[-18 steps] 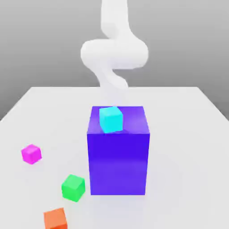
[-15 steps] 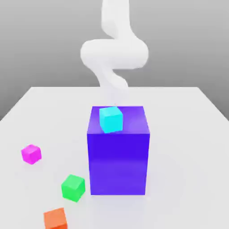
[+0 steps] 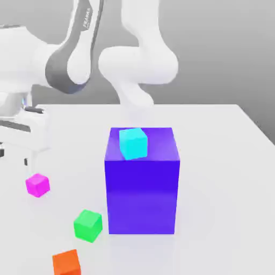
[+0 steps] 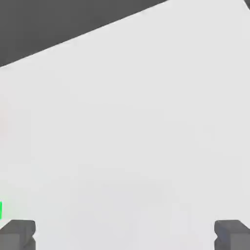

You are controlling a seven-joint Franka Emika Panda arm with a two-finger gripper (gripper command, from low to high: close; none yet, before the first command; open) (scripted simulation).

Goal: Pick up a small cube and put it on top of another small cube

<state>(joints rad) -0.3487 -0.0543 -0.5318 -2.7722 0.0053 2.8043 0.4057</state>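
The small magenta-pink cube (image 3: 37, 185) sits on the white table near the exterior view's left. My gripper (image 3: 13, 157) hangs just above and slightly left of it, not touching. In the hand view my gripper (image 4: 125, 237) is open, its two dark fingertips (image 4: 18, 234) set far apart with only bare table between them. A small cyan cube (image 3: 133, 143) rests on top of the big blue-violet block (image 3: 142, 188) in the middle of the table.
A green cube (image 3: 88, 225) stands beside the block's front left corner, and its edge shows as a green sliver (image 4: 1, 210) in the hand view. An orange cube (image 3: 66, 262) lies near the front edge. The white table (image 3: 215, 161) extends right of the block.
The arm's forearm and hand have swung into the exterior view at the left, down to just above the magenta cube. None of the cubes has moved.
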